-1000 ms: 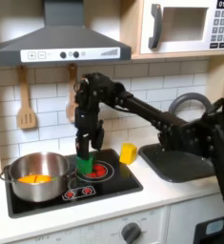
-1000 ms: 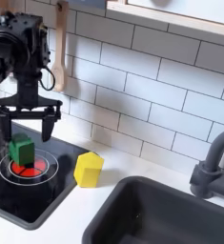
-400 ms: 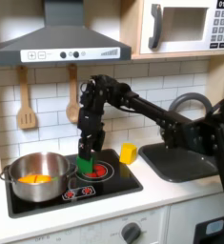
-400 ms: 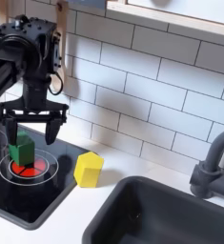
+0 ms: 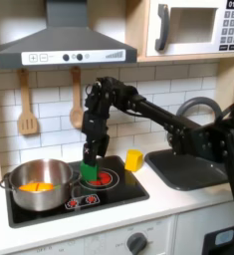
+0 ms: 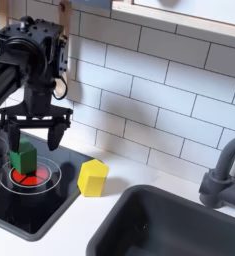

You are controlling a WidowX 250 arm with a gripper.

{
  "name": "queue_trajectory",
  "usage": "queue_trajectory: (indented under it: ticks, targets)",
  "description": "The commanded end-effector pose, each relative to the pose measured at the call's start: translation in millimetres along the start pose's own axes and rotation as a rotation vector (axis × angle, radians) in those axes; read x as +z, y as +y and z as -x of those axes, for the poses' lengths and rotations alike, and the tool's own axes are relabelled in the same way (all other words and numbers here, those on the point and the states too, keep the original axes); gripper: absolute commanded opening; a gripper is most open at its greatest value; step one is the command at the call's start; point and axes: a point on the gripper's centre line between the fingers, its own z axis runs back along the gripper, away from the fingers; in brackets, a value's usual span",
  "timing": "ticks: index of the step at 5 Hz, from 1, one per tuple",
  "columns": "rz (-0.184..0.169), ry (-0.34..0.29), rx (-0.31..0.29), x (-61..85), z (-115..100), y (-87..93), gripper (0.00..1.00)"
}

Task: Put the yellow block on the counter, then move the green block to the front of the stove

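The small bright green rectangular toy block [image 6: 24, 157] stands upright on the red ring burner of the flat black toy stove [image 6: 19, 205], while the small bright yellow rectangular block [image 6: 92, 177] sits tilted on the smooth off-white desk [image 6: 89, 222] just off the stove's edge, between it and the dark grey sink basin [image 6: 179, 232]. The black arm reaches down from the first exterior view's right, its end effector [image 6: 30, 150] hanging just above the green block with its fingers spread apart. In the first exterior view, a steel pot [image 5: 38, 185] occupies the stove's left burner, and bare stove lies in front of the green block.
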Motion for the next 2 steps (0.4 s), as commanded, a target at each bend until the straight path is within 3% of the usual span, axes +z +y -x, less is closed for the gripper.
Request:
queue_trajectory:
  ticks: [1,2]
  targets:
    - [-0.016,-0.012,0.055,2.4,-6.1,2.1,1.00]
    - [-0.020,-0.023,0.063,4.9,-6.8,1.9,1.00]
